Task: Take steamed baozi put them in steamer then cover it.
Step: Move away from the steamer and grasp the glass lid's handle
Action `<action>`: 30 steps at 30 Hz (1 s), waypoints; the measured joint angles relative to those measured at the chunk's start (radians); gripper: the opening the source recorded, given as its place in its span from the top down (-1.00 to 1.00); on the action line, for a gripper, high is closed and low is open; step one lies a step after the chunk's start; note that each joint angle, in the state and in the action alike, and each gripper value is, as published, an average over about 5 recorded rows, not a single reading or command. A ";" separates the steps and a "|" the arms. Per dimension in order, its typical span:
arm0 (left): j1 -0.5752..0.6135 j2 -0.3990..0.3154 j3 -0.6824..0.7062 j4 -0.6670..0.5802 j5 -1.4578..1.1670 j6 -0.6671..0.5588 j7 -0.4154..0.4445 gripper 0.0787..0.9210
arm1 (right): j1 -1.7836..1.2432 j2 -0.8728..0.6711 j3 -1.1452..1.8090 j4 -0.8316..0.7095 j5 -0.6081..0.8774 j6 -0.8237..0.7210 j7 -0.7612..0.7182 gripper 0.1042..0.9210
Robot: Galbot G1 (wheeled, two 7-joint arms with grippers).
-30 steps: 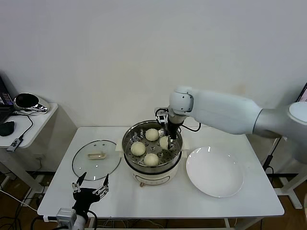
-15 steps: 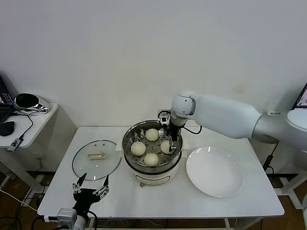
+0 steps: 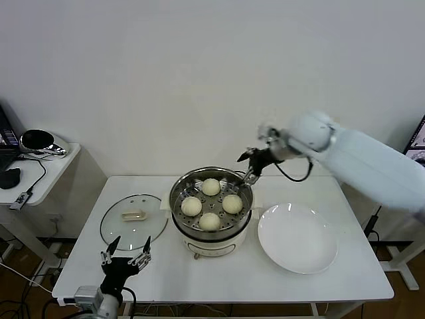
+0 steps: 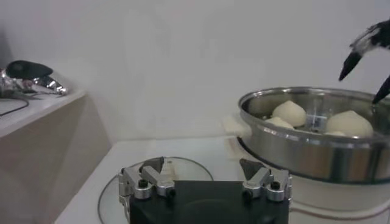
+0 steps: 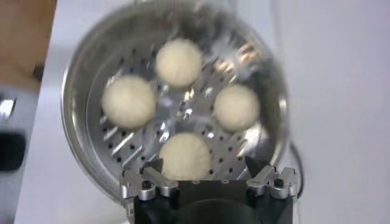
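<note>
Several cream-white baozi (image 3: 232,203) lie on the perforated tray inside the steel steamer (image 3: 182,187) at the table's middle; they also show in the right wrist view (image 5: 237,106). My right gripper (image 3: 248,166) is open and empty, raised above the steamer's far right rim. In its own view (image 5: 205,168) the steamer (image 5: 82,79) lies below it. My left gripper (image 3: 126,250) is open and empty, raised at the table's front left, near the glass lid (image 3: 114,226). In the left wrist view (image 4: 204,168) the lid (image 4: 189,168) and steamer (image 4: 304,143) lie ahead.
An empty white plate (image 3: 297,236) lies right of the steamer. The lid has a cream handle (image 3: 133,215). A side table (image 3: 54,166) with a shiny object stands at the far left. A wall rises behind the table.
My right gripper let go of the baozi on the right of the tray, rose out of the steamer and drew back to the right. The left arm barely moved.
</note>
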 measured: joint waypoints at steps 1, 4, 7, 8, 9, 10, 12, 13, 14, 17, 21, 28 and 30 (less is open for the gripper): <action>-0.003 -0.002 0.000 -0.001 -0.005 -0.001 0.001 -0.77 | -0.039 -0.029 0.049 0.023 0.016 0.014 0.029 -0.76; -0.014 -0.007 0.002 -0.002 -0.015 -0.003 0.005 -0.77 | -0.183 -0.104 0.214 0.084 0.058 0.064 0.118 -0.76; -0.018 -0.007 0.008 0.000 -0.016 -0.007 0.011 -0.77 | -0.366 -0.150 0.405 0.138 0.090 0.116 0.205 -0.76; -0.019 -0.006 0.010 0.001 -0.016 -0.008 0.013 -0.77 | -0.430 -0.157 0.471 0.154 0.098 0.132 0.232 -0.76; -0.019 -0.005 0.011 0.002 -0.016 -0.010 0.015 -0.77 | -0.497 -0.160 0.538 0.171 0.106 0.148 0.260 -0.76; -0.021 -0.004 0.011 0.004 -0.015 -0.012 0.015 -0.77 | -0.565 -0.160 0.605 0.187 0.114 0.164 0.287 -0.76; -0.027 -0.001 0.009 0.009 -0.014 -0.014 0.013 -0.77 | -0.697 -0.148 0.738 0.218 0.127 0.196 0.338 -0.76; -0.030 0.000 0.008 0.013 -0.013 -0.015 0.011 -0.77 | -0.764 -0.138 0.805 0.232 0.133 0.212 0.362 -0.76; -0.034 0.002 0.006 0.016 -0.012 -0.017 0.010 -0.77 | -0.830 -0.125 0.869 0.246 0.138 0.229 0.385 -0.76; -0.044 0.007 0.001 0.031 -0.005 -0.023 0.006 -0.77 | -1.017 -0.078 1.050 0.281 0.152 0.276 0.451 -0.76; -0.058 0.010 0.001 0.056 0.031 -0.045 -0.004 -0.77 | -1.234 0.002 1.229 0.320 0.170 0.329 0.528 -0.76; -0.079 0.023 -0.008 0.102 0.194 -0.114 -0.045 -0.77 | -1.521 0.147 1.384 0.368 0.200 0.382 0.630 -0.76; -0.079 0.029 -0.008 0.115 0.277 -0.142 -0.060 -0.77 | -1.579 0.179 1.414 0.383 0.200 0.391 0.649 -0.76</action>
